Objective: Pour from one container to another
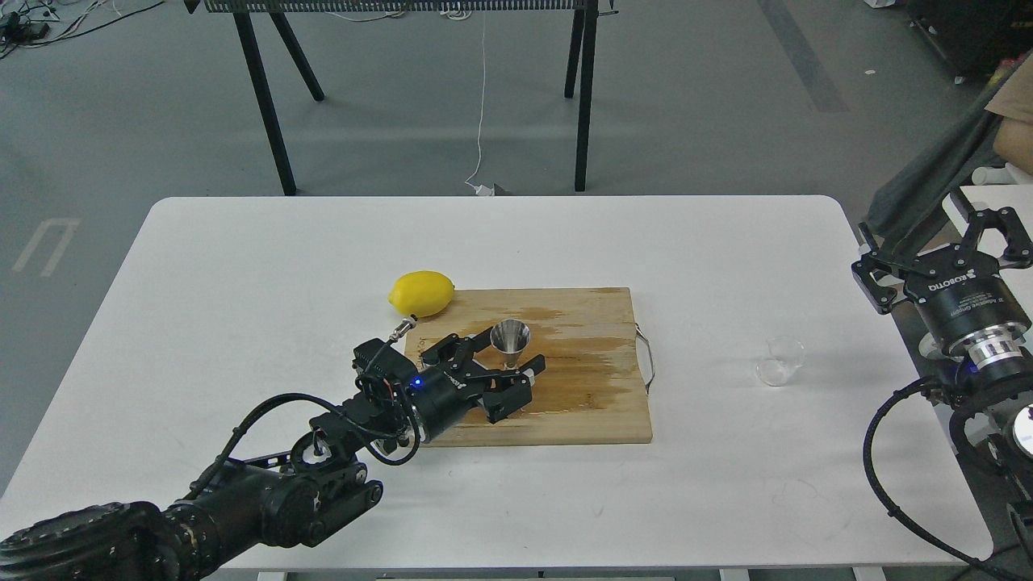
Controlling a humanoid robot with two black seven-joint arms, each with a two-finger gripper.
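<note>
Here, jigger (510,342) between left end effector (504,363) fingers, glass cup (781,361) well apart

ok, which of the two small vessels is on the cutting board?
The steel jigger, upright on the wooden cutting board between the left end effector fingers. The clear glass cup sits on the bare table, right of the board.

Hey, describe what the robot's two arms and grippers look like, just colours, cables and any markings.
Both arms are matte black with loose black cables looping alongside. The left gripper has black linkage fingers on a cylindrical body with a small blue light and faint white lettering. The right gripper is the same black two-finger type, printed with white ROBOTIQ lettering, mounted on a shiny silver ring at the wrist.
</note>
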